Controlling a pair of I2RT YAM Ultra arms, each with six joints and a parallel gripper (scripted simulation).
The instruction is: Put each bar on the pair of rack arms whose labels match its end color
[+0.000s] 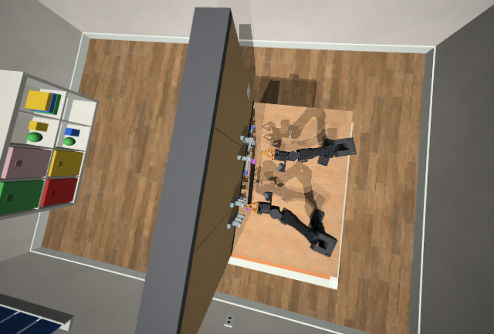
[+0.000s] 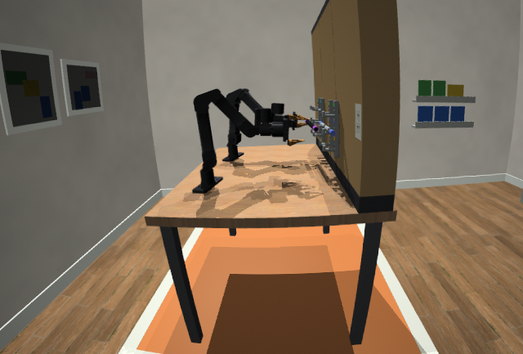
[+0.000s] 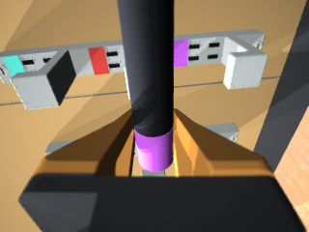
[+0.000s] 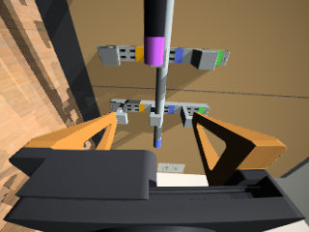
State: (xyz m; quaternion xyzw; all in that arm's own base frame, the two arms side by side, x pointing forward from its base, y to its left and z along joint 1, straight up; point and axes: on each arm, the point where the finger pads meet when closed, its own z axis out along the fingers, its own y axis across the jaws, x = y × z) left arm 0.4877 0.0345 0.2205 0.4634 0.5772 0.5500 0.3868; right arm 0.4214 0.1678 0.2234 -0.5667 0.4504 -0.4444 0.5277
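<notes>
My left gripper (image 1: 248, 206) (image 3: 154, 116) is shut on the purple-ended bar (image 3: 154, 150) (image 4: 154, 50) near one end. This dark bar is in front of the wall, spanning from the left rack (image 1: 239, 203) (image 3: 79, 62) toward the right rack (image 1: 244, 158) (image 4: 208, 107). The left rack's labels are turquoise, red and purple; the bar hides its middle arm in the left wrist view. The blue-ended bar (image 4: 157, 144) (image 2: 332, 132) lies across the right rack's middle arms, by the blue labels. My right gripper (image 1: 263, 153) (image 4: 154, 116) is open and empty, facing the right rack.
The brown wall panel (image 1: 227, 123) (image 2: 337, 67) stands behind both racks. The right rack's other labels are green and orange. A white outlet (image 2: 358, 122) (image 4: 171, 167) is on the wall beyond the right rack. The table top (image 2: 253, 210) lies below both arms.
</notes>
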